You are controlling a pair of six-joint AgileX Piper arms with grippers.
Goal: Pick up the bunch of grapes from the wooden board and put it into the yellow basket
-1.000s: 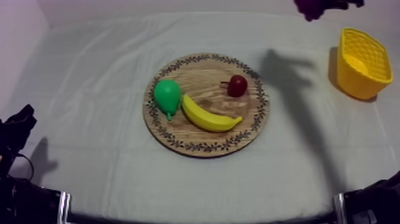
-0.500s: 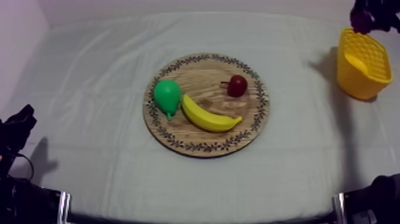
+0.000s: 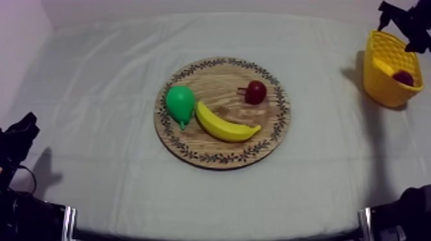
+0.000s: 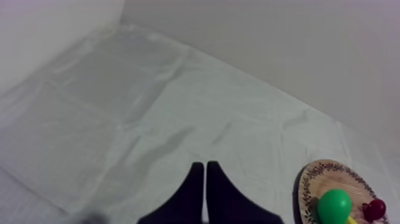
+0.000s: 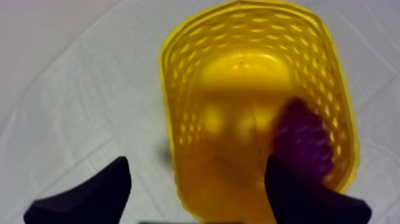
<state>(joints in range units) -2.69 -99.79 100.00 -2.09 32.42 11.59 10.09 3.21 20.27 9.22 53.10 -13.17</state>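
Dark purple bunch of grapes (image 3: 403,77): lying inside the yellow lattice-walled plastic basket (image 3: 378,54) at the upper right of the top view, low against the wall nearest the frame's bottom edge. Half a second ago held up over the basket's far rim in the black two-fingered right gripper (image 3: 405,27); now dropped free, touching neither finger. A second ago farther left along the top edge, well short of the basket. Now hovering over the basket's far end, fingers spread wide. In the right wrist view, right gripper (image 5: 196,165) with one finger over the cloth beside the basket, the other over its inner edge, nothing between.

In that view, bunch of grapes (image 5: 302,140) longer than wide, long axis along the longer side wall of the basket (image 5: 196,83), pressed to it. Impossible to tell which end carries the stem. Nearer end covered by a gripper finger; outline blurring into the shaded lattice. From above, just a small dark rounded lump, direction unreadable.

Unchanged at frame centre: round wooden board (image 3: 221,63) with patterned rim, carrying green pear (image 3: 180,102), yellow banana (image 3: 226,127) and small red fruit (image 3: 255,92). Unchanged at lower left: black left gripper (image 3: 21,130). In the left wrist view, left gripper (image 4: 205,173) a narrow wedge, fingers pressed together over the grey-white cloth (image 4: 149,107); round wooden board (image 4: 312,179) cut off at the frame edge.
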